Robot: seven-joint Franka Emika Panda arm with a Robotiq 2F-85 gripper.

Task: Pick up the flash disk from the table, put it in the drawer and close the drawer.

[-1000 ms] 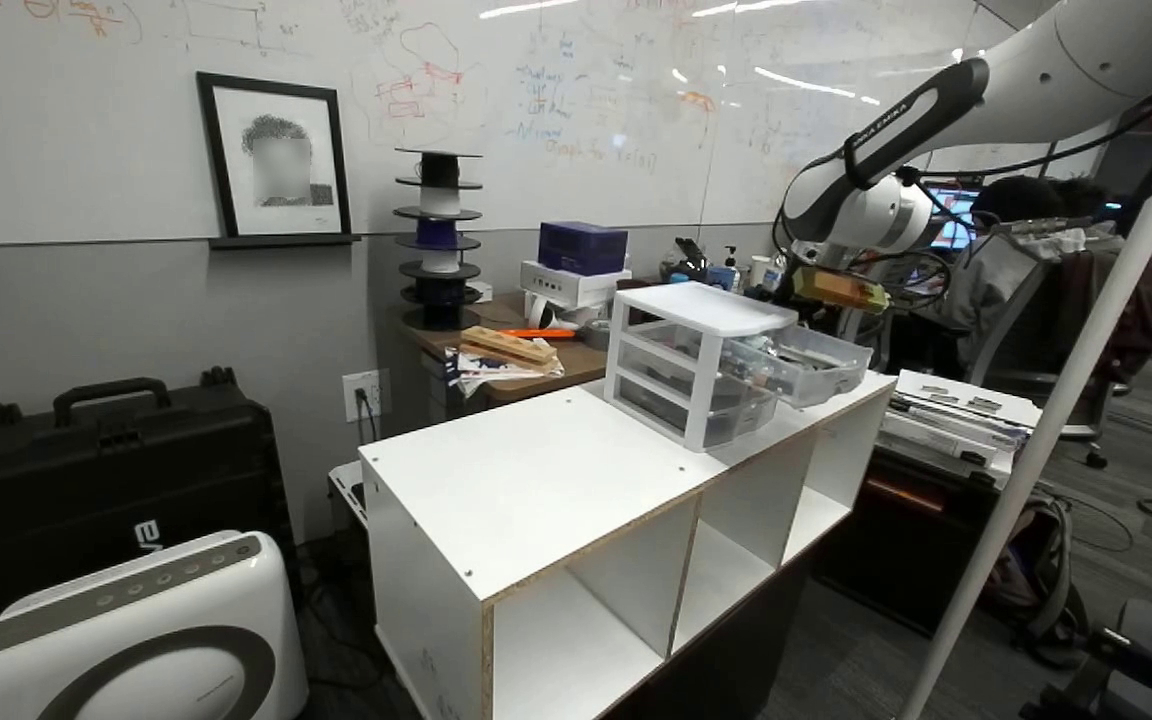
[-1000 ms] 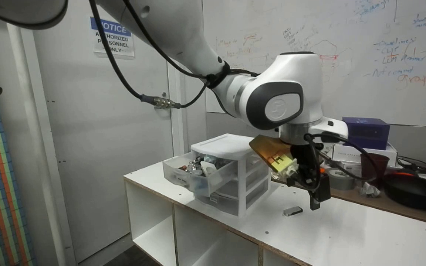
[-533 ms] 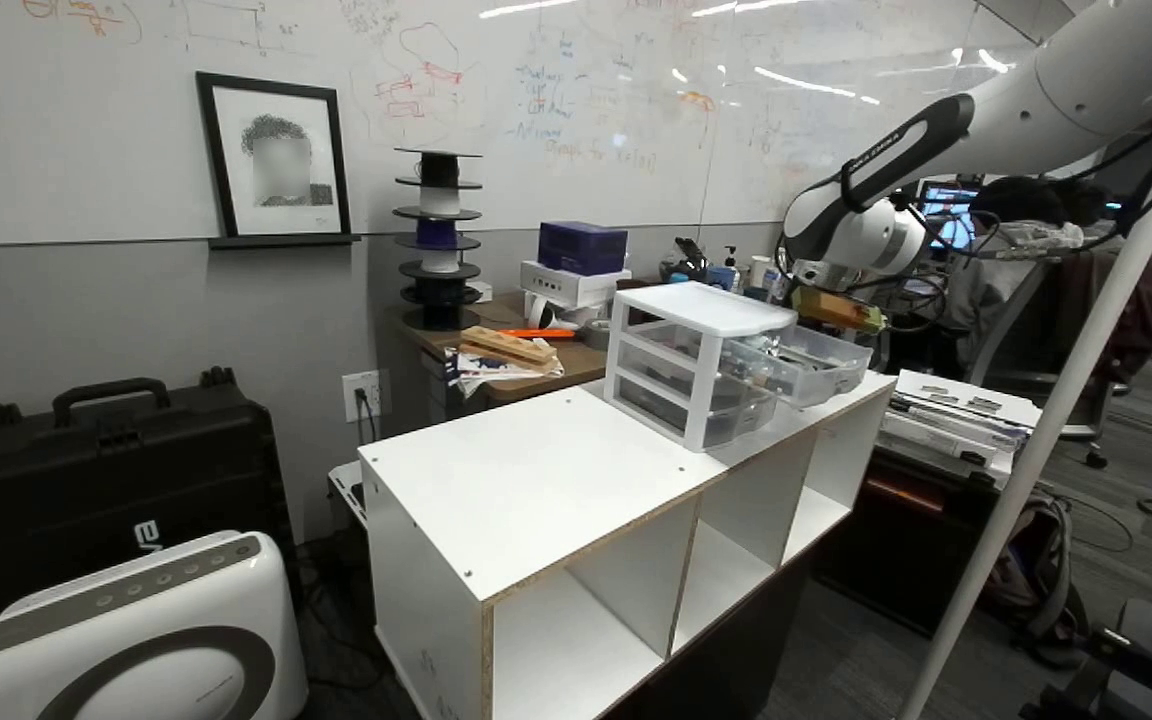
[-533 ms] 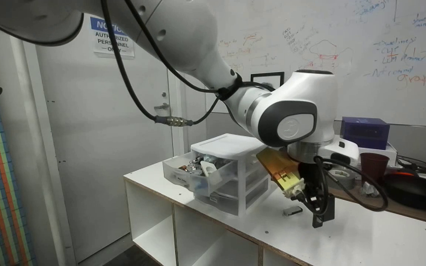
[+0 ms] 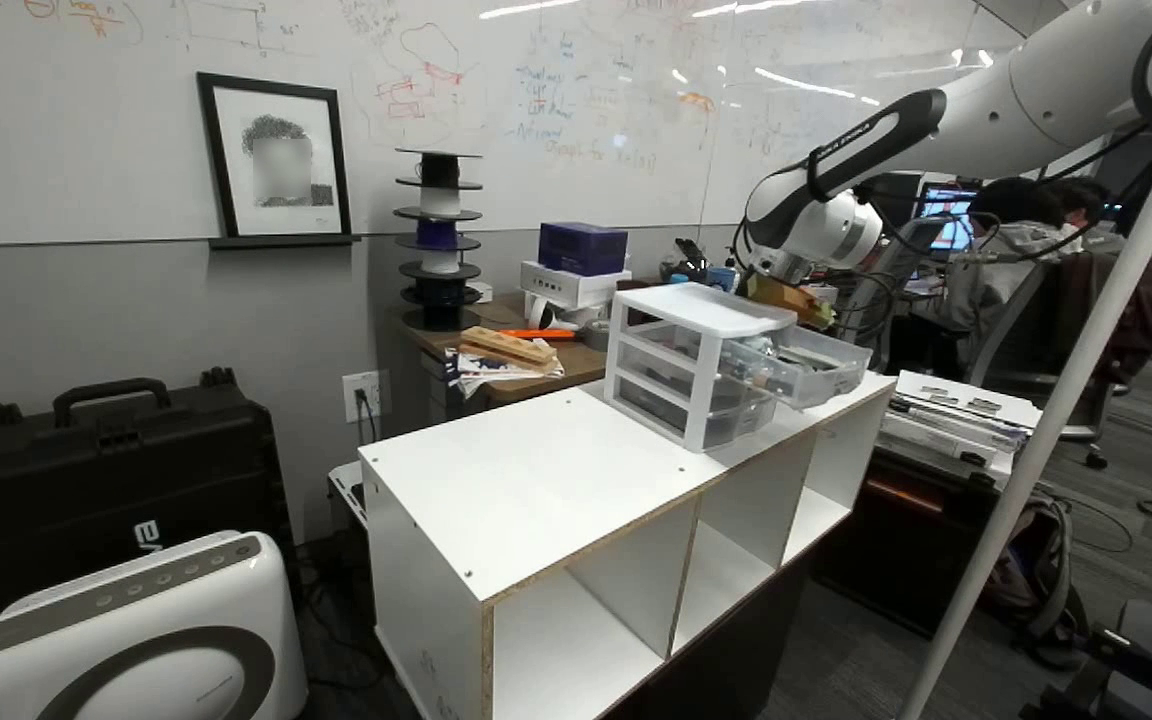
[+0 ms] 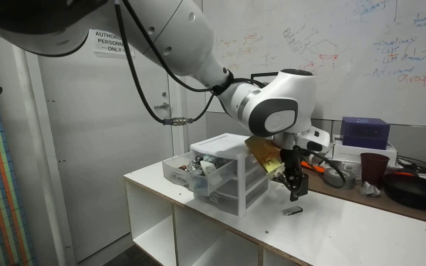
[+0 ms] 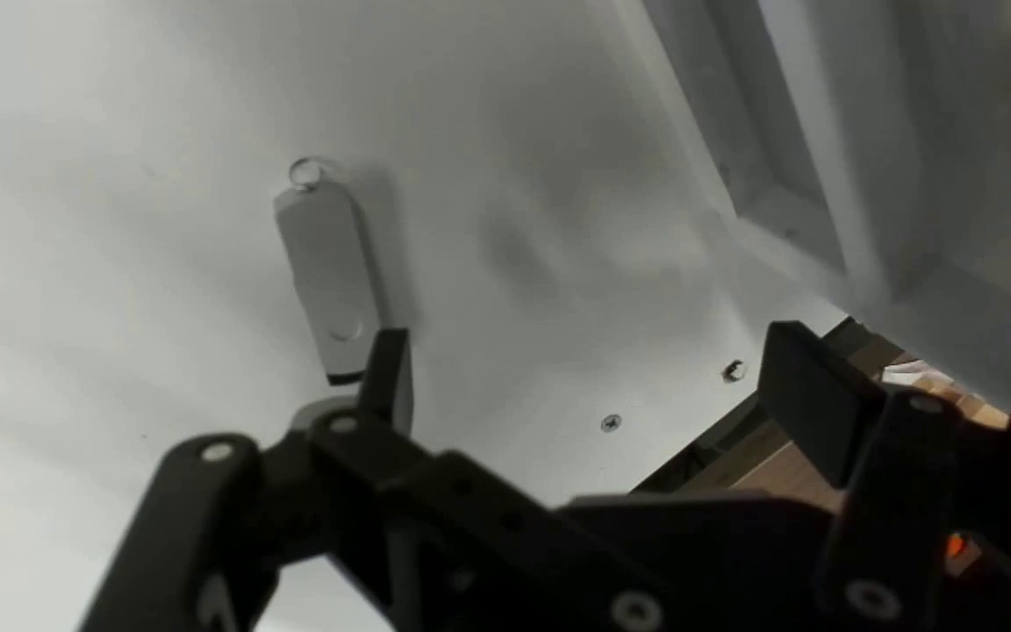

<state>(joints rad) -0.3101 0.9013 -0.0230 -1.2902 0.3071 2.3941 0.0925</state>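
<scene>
The flash disk [image 6: 293, 211], a small grey metal stick with a ring, lies on the white table [image 6: 364, 229] beside the drawer unit [image 6: 220, 142]. In the wrist view the flash disk [image 7: 330, 263] lies outside the jaws, up and left of the left finger. My gripper [image 7: 591, 351] is open with nothing between its fingers. In an exterior view the gripper [image 6: 297, 195] hovers just above and behind the disk. The top drawer [image 6: 198, 183] is pulled out and holds small items; it also shows in an exterior view [image 5: 826, 375]. There the flash disk and fingers are hidden.
The drawer unit's white frame [image 7: 848, 158] stands close to the right of the jaws in the wrist view. A wooden desk [image 6: 331, 192] with tape, a cup [image 6: 374, 168] and a pan [image 6: 416, 190] adjoins the table's back edge.
The arm first came down and to the right in an exterior view, then moved left and back, so the gripper is now nearer the flash disk. The disk and drawer have not moved.
</scene>
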